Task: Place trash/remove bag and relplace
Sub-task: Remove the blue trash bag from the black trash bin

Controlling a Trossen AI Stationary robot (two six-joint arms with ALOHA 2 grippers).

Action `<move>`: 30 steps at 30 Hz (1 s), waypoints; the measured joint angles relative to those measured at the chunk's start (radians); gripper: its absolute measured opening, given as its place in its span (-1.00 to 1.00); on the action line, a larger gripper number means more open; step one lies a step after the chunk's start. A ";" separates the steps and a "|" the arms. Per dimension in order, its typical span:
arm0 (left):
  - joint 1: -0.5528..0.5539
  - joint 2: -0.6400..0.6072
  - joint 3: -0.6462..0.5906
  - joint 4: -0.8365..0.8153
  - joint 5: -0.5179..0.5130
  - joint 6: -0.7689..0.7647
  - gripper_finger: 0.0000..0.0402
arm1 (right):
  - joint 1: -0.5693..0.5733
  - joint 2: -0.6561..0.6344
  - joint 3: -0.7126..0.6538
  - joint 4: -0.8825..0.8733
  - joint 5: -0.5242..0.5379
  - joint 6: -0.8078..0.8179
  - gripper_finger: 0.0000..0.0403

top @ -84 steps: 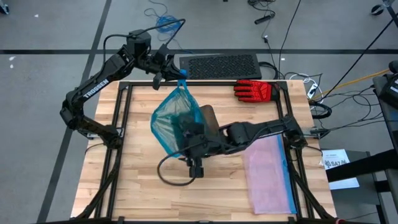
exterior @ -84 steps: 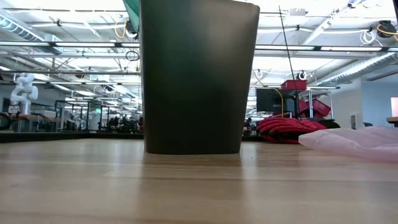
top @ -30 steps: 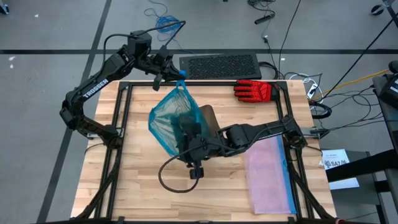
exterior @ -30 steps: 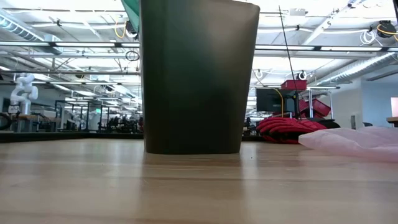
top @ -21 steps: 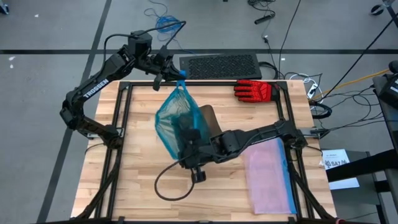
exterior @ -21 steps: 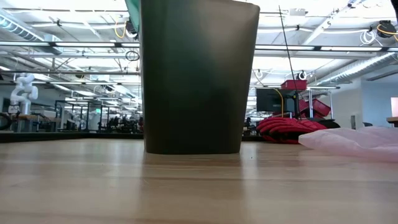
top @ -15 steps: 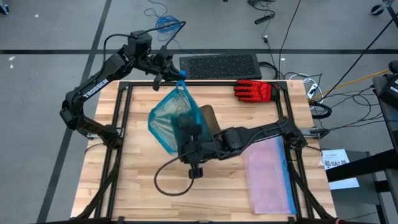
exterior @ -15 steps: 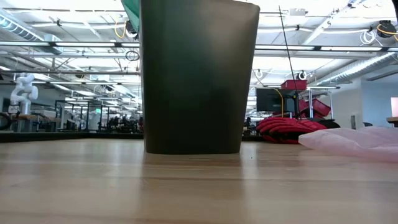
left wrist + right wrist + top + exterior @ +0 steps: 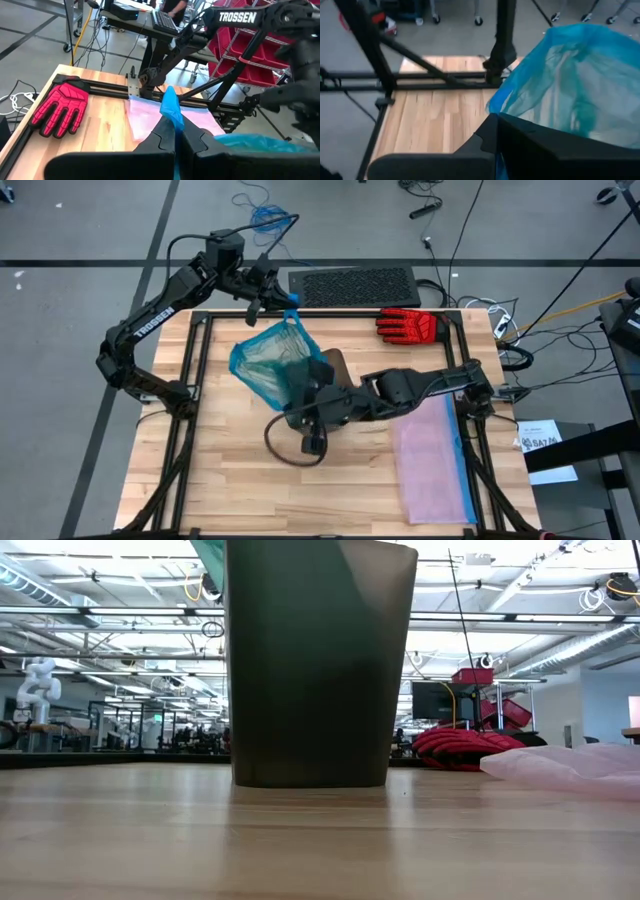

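Observation:
The teal bag [image 9: 265,365] hangs over the table's middle, above and beside the dark bin [image 9: 320,660], whose rim [image 9: 337,360] peeks out behind it. My left gripper [image 9: 287,304] is at the far edge, shut on the bag's blue tie [image 9: 171,106]. From the right, my right gripper [image 9: 299,392] is shut on the bag's near side [image 9: 570,85]. No trash shows. My left gripper pinches the bright blue drawstring tie [image 9: 170,102] at the bag's top between its two shut fingers, coming nearly level from the far left. The bag hangs below it. My right gripper holds the bag's thin plastic at an edge [image 9: 496,107] on its near side, slanting down from the table's right. The fingers themselves hide how many layers they have. The plastic there is lifted off the table.
A red-and-black glove [image 9: 408,325] lies at the far right, and a pale pink bag [image 9: 432,455] lies flat at the near right. A black mat [image 9: 350,285] sits beyond the far edge. Bare wood lies at the near left.
My right gripper has swung a little toward the near edge, then come back up toward the far edge and rolled. The bag's lower part has been drawn up and toward the table's left, so it now bulges wider there. Its tied top has stayed at my left gripper.

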 joint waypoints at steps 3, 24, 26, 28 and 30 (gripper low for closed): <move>0.000 0.000 0.000 0.001 0.000 0.001 -1.00 | -0.005 -0.018 0.001 0.003 0.004 0.034 -1.00; -0.008 -0.074 0.002 0.168 0.009 -0.078 -0.88 | -0.085 -0.039 0.000 -0.082 -0.054 0.136 -1.00; -0.008 -0.084 0.002 0.167 0.009 -0.078 -0.78 | -0.093 -0.039 0.000 -0.083 -0.057 0.141 -1.00; -0.008 -0.088 0.002 0.172 0.009 -0.078 -0.67 | -0.103 -0.039 0.000 -0.083 -0.057 0.142 -1.00; -0.008 -0.092 0.002 0.170 0.009 -0.079 -0.55 | -0.109 -0.040 0.000 -0.083 -0.057 0.142 -1.00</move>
